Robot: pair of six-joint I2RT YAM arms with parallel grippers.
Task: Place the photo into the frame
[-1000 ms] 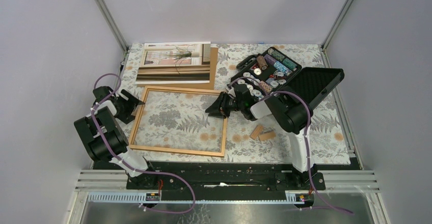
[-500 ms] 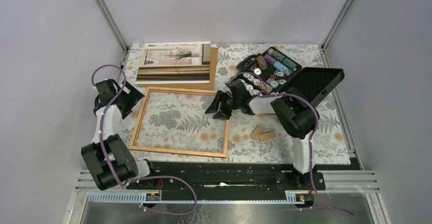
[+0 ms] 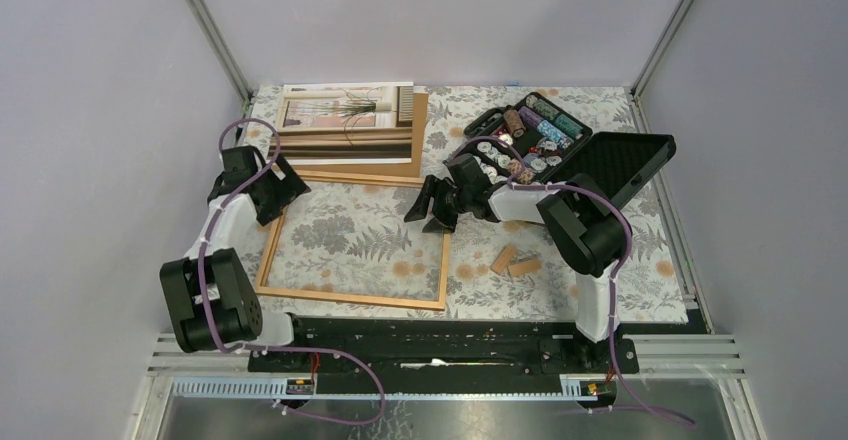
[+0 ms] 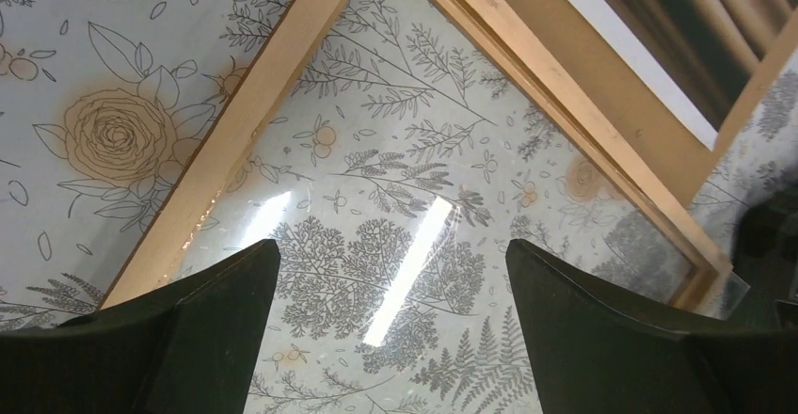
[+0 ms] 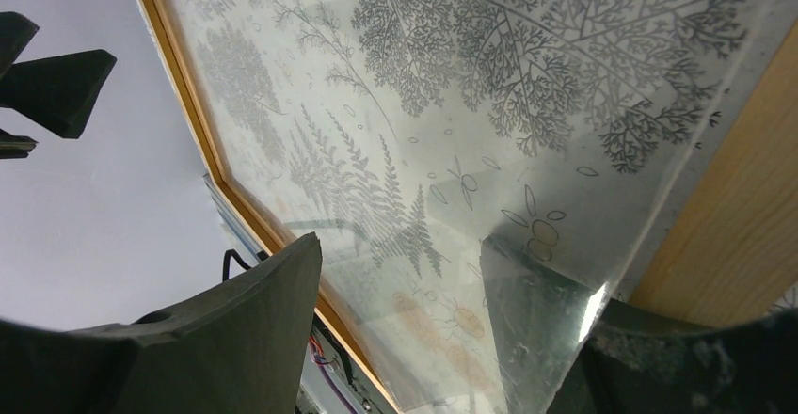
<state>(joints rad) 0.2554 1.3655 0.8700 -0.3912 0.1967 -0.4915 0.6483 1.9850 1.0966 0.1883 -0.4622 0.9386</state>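
The photo [image 3: 345, 120] is shown picture side up on a brown backing board [image 3: 421, 135], just beyond the far rail of the frame [image 3: 345, 297] and not yet inside it. The frame lies flat on the floral cloth, and a clear pane [image 4: 376, 207] lying loose on it is revealed by the streaks of glare.

The left gripper [image 3: 272, 192] is positioned over the far-left corner of the frame. Its fingers [image 4: 216, 320] are spread wide apart and nothing is held between them. The right gripper [image 3: 428, 205] is placed at the far-right corner of the frame, low over the edge of the pane. Its jaws are likewise seen apart, and no grasp can be made out.

The photo is judged to be a light, thin paper sheet. It is expected to sag or curl if lifted by one edge, and to crease under a hard pinch. Because it lies flat on the board, little purchase is offered along most of its outline. The side away from the exposed strip of board appears to project past the board and is judged the most accessible hold. A light pinch at the margin is advised, preferably at two opposite edges so that the sheet is kept taut over the frame.
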